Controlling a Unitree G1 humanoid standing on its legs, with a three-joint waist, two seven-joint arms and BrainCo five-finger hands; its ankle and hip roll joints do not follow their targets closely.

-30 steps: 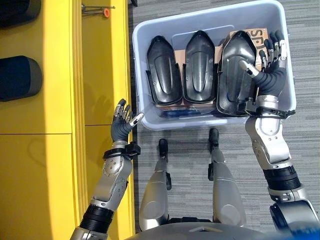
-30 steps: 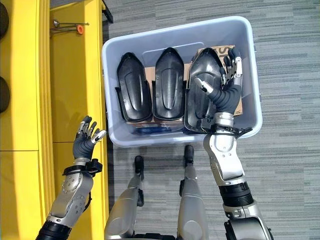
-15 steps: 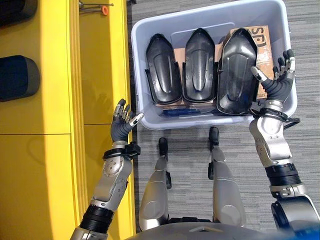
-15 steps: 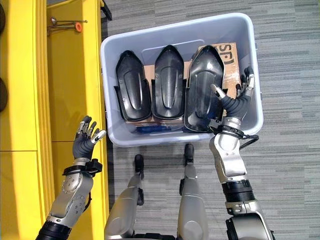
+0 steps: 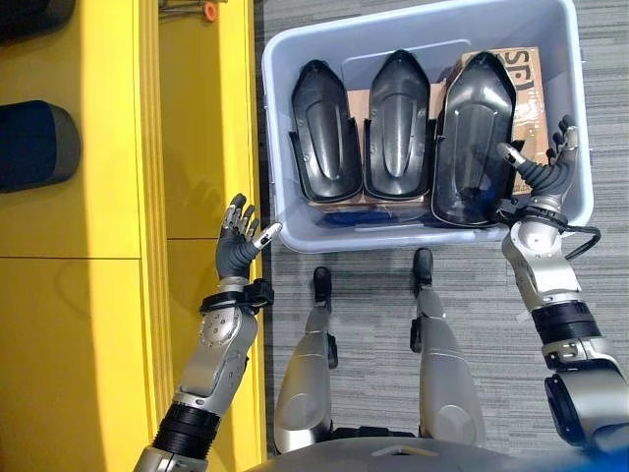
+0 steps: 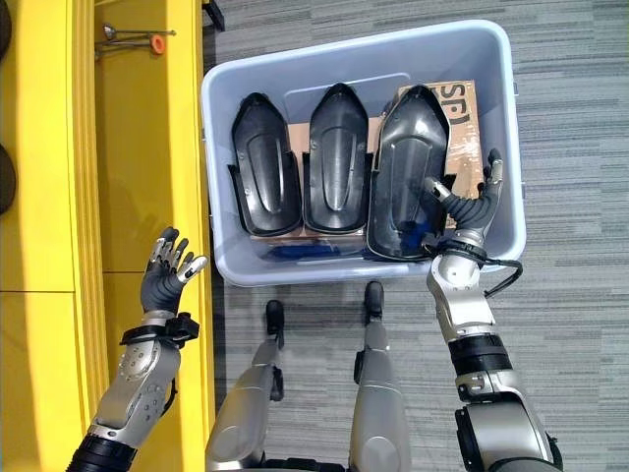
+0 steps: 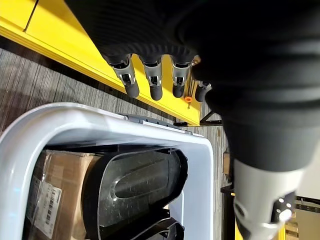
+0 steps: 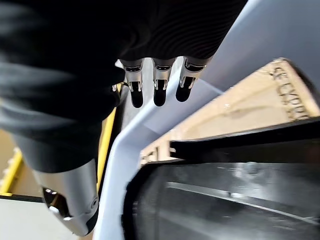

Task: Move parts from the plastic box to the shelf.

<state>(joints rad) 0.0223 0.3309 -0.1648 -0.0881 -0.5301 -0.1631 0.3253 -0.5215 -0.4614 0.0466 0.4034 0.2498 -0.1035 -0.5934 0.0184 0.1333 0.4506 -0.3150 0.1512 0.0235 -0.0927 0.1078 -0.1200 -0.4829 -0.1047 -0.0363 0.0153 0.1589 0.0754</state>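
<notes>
We see the plastic box (image 5: 280, 118) on the grey carpeted floor (image 5: 609, 295) beside the yellow shelf (image 5: 118, 197), with three black moulded parts standing side by side inside it on brown cardboard (image 5: 536, 88): the left part (image 5: 322, 133), the middle part (image 5: 398, 123) and the larger right part (image 5: 474, 138). Our right hand (image 5: 543, 175) reaches up from a raised forearm into the box's near right corner, fingers spread and straight with the thumb angled toward the right part, holding nothing. Our left hand (image 5: 239, 241) is raised at the shelf's edge just outside the box's near left corner, its fingers relaxed and apart, also empty.
</notes>
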